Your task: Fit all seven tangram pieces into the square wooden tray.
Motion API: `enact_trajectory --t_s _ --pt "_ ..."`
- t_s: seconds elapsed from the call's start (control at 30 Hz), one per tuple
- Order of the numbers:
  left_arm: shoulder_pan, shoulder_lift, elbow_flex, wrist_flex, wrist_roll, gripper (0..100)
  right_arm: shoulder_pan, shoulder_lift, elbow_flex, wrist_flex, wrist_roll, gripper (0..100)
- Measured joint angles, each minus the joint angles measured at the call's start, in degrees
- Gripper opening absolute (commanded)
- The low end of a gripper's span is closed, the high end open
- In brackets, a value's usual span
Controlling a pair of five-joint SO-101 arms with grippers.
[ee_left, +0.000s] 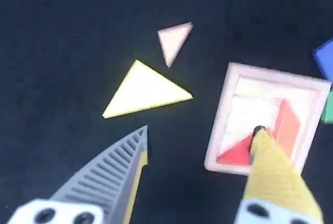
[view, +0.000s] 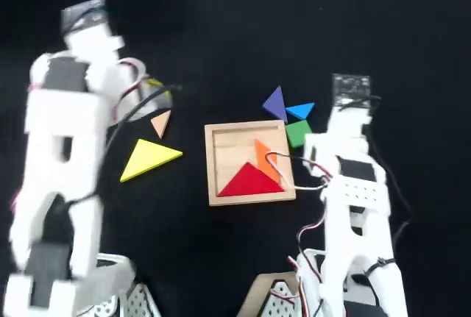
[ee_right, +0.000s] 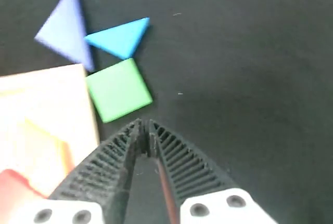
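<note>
**Two in the tray (view: 210, 164), five loose on the table (view: 221, 37)**

Wide open at the left gripper (ee_left: 202, 129), nothing between its fingers (ee_left: 119, 167), raised above the table's left half near the small pale triangle (ee_left: 173, 41). Just nearer the front edge from there, apart from the pale one, the big yellow triangle (ee_left: 143, 91), between the left edge and the tray.

Over to the right gripper (ee_right: 143, 126) now: pinched fully together, empty as well, over black table just off the tray's right rim. Right ahead of those fingertips (ee_right: 132, 133), the green square (ee_right: 118, 90), just beside the tray's far right corner. Past it toward the far edge, a cyan triangle (ee_right: 120, 37), and touching that one's tip, a purple triangle (ee_right: 65, 26).

And the tray itself, sitting mid-table, square to the edges or close to it. Inside, flat against the near rim, a red triangle (view: 249, 182) with its point toward the middle. Along its right slope, an orange piece (view: 268, 161) running up beside the right rim. Bare wood over the tray's left side and far left corner.
</note>
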Motion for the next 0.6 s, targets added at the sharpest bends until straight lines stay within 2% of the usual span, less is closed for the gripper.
enact_trajectory --t_s 0.17,0.3,0.43,0.5,0.6 --pt "-9.9 -13.4 26.9 -18.0 -0.1 31 -6.9 0.0 -4.6 8.7 1.8 1.1" --pt "-18.4 -19.5 52.5 -39.4 0.0 31 -16.1 4.2 -14.4 17.3 2.0 1.1" --pt "-22.1 -24.2 70.2 -58.5 -0.1 31 -25.1 16.3 -23.9 20.5 2.0 1.1" --pt "-22.2 -25.8 74.1 -63.1 -0.1 31 -26.6 24.1 -28.2 20.7 2.6 1.1" --pt "-22.2 -27.4 76.2 -65.1 -0.1 31 -26.5 35.0 -33.8 20.7 3.1 1.1"
